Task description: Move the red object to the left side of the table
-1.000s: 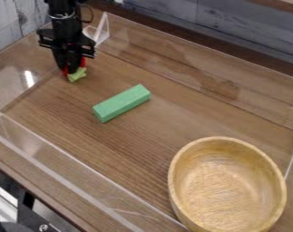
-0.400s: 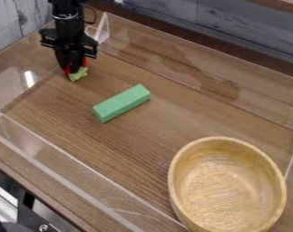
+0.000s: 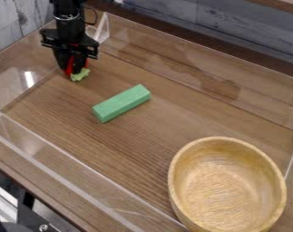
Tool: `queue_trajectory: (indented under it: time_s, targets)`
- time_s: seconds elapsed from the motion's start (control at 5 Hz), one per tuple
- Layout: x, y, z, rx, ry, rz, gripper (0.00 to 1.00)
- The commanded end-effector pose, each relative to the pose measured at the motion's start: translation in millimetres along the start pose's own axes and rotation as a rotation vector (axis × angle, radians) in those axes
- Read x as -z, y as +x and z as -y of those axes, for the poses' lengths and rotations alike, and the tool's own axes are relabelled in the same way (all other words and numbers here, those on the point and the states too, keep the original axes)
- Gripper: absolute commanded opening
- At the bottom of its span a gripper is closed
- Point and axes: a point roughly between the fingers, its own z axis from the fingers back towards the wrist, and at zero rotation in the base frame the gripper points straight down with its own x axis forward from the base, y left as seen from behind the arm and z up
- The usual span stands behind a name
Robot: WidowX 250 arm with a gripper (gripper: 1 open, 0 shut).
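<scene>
Table (image 3: pixel 173 100): brown wood-grain top, fenced all round by low clear walls; most of the middle lies bare.
Wooden bowl (image 3: pixel 229 188): biggest thing out here, sitting in the near right corner, well apart from the action and no threat to it.
Green block (image 3: pixel 121 102): lying flat and slanted near the centre, between the bowl and the arm, clear of both.
Gripper (image 3: pixel 73 65): pointing straight down at the far left of the table, fingers look slightly parted around the red object rather than clamped hard on it; the view is too small to say whether the pads touch it.
Red object (image 3: pixel 74 72): the little strawberry sits low between the fingertips, on or just above the wood at the far left, green tip poking out below.
Task progress: by my read the strawberry is already on the left side, so this looks like the let-go.
Risk one: a rounded toy released off-balance could roll, toward the near left wall or back toward the centre.
Risk two: if a pad is sticking to it, a lift could drag it up and drop it.
Risk three: clear walls stand close behind and left of the gripper; a sideways exit could clip them.
Open room: straight up is free; rightward over bare wood is wide open.
</scene>
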Motion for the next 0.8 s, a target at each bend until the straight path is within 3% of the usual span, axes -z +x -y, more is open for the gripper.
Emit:
queue_trajectory:
  time_s: [0.0, 0.6]
  targets:
    - [1.7, 0.3, -0.2, -0.012, -0.010, -0.001, 1.00]
    - [-31.9, 0.2, -6.4, -0.021, -0.054, 0.006, 1.00]
